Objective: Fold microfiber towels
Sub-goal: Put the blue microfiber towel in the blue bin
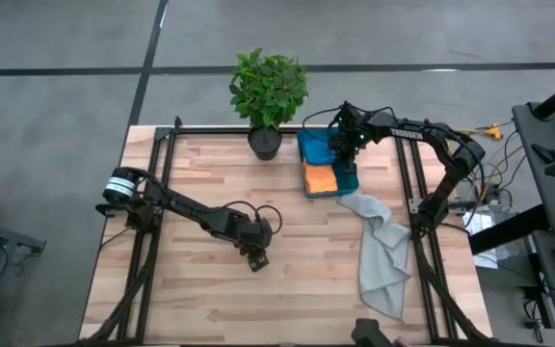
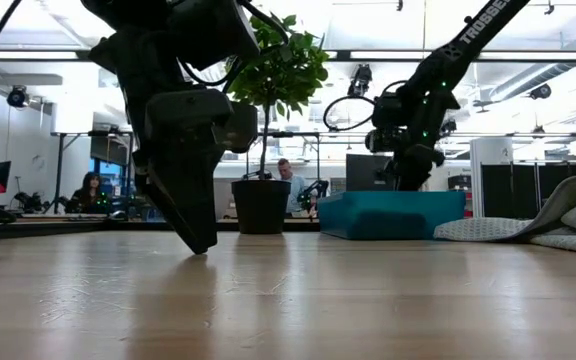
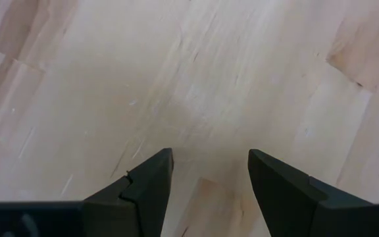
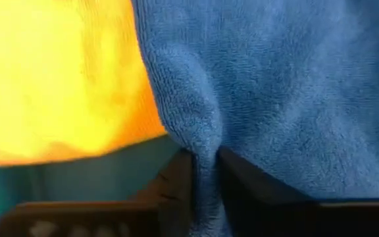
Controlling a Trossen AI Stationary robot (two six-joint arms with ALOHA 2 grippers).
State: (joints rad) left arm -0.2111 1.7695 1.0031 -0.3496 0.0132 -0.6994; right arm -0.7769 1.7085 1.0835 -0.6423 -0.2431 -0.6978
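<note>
In the teal bin point(image 1: 351, 183) at the table's far right lie an orange towel point(image 1: 320, 178) and a blue towel point(image 1: 313, 145). My right gripper point(image 1: 343, 159) reaches down into the bin and is shut on the blue towel point(image 4: 275, 79), with the orange towel point(image 4: 58, 79) beside it. A pale grey towel point(image 1: 383, 255) lies crumpled on the table near the bin, one end by the bin's near corner. My left gripper point(image 1: 256, 258) hovers open just above bare wood at the table's middle, nothing between its fingers point(image 3: 147, 191). My right gripper pinches a raised fold of the blue towel point(image 4: 202, 141) between its two fingers. The fingers come from above, slanting down into the bin. The rest of the blue towel spreads out in the bin beyond the fingers, next to the orange towel.
A potted plant point(image 1: 268, 92) stands at the far edge, left of the bin. Black rails run along both table sides point(image 1: 152, 193). Bare wood lies around my left gripper and toward the near edge. People sit in the room beyond the table point(image 2: 290, 185).
</note>
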